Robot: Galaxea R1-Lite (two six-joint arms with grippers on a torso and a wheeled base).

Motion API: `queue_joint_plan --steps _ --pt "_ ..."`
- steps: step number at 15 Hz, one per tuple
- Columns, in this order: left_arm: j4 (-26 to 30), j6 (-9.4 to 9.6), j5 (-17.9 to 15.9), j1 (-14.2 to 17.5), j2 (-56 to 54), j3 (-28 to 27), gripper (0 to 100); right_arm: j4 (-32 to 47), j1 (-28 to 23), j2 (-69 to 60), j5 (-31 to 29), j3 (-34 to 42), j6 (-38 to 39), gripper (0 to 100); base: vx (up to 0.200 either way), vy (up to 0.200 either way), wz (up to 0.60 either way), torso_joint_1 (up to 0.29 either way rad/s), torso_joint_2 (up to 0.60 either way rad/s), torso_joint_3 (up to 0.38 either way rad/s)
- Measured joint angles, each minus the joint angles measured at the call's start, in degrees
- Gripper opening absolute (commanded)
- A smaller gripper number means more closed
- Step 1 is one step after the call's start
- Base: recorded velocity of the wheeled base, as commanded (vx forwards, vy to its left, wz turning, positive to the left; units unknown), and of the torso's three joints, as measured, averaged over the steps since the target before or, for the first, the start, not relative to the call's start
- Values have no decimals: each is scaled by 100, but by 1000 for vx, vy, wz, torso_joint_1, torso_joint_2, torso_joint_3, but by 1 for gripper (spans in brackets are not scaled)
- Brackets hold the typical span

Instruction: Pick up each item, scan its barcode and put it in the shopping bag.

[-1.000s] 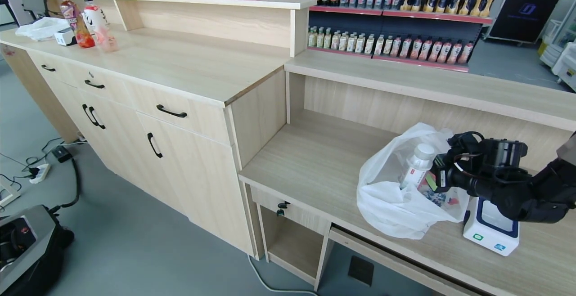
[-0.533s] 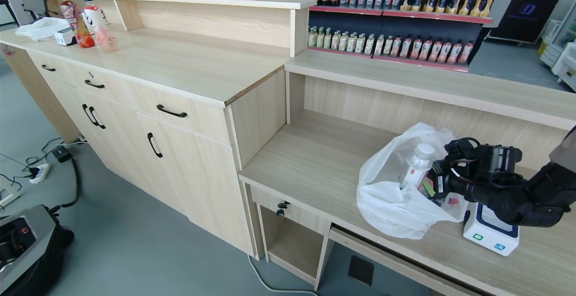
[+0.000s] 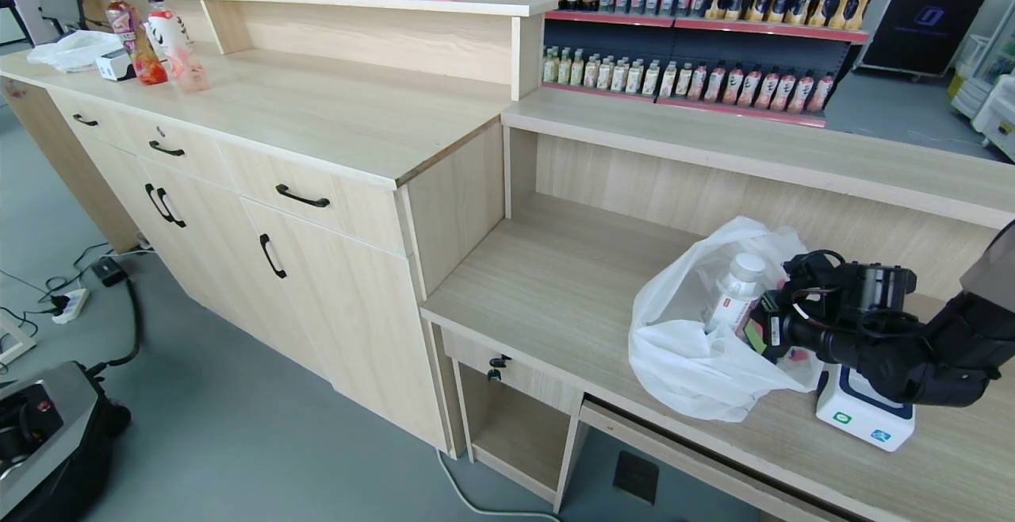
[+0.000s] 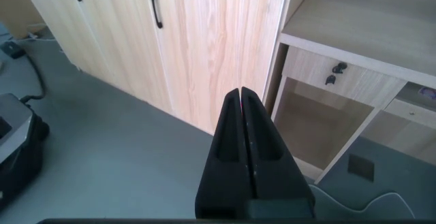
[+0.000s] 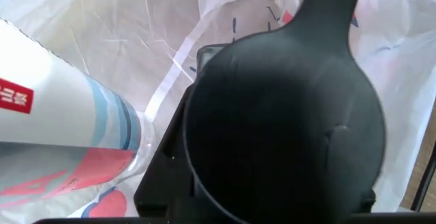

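Note:
A white plastic shopping bag (image 3: 690,355) lies open on the lower desk, with a white-capped bottle (image 3: 735,290) leaning inside it. My right gripper (image 3: 763,330) is at the bag's mouth, shut on a dark bottle-like item (image 5: 286,129) with a green and red label. The white bottle (image 5: 61,129) lies just beside this item against the bag's film (image 5: 122,40). Two more bottles (image 3: 155,38) stand on the far left counter. My left gripper (image 4: 240,93) hangs shut and empty over the floor by the cabinet.
A white and blue scanner (image 3: 864,409) stands on the desk just right of the bag, under my right arm. The desk's back wall and upper ledge (image 3: 753,145) close in behind. A second white bag (image 3: 71,50) lies at the counter's far left.
My right gripper has sunk a little lower and deeper into the bag's mouth with the item. The bag and white bottle have stayed put.

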Motion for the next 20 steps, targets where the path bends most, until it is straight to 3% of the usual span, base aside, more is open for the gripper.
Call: queue_joint_plan --steps 13,14,20 --pt "0 0 0 5 0 0 0 -9 -107 41 0 129 99 0 0 0 0 0 0 0" --pt "0 0 0 2 0 0 0 -11 -107 44 0 129 98 100 0 0 0 0 0 0" --pt "0 0 0 0 0 0 0 -74 -107 57 20 168 98 100 0 0 0 0 0 0"
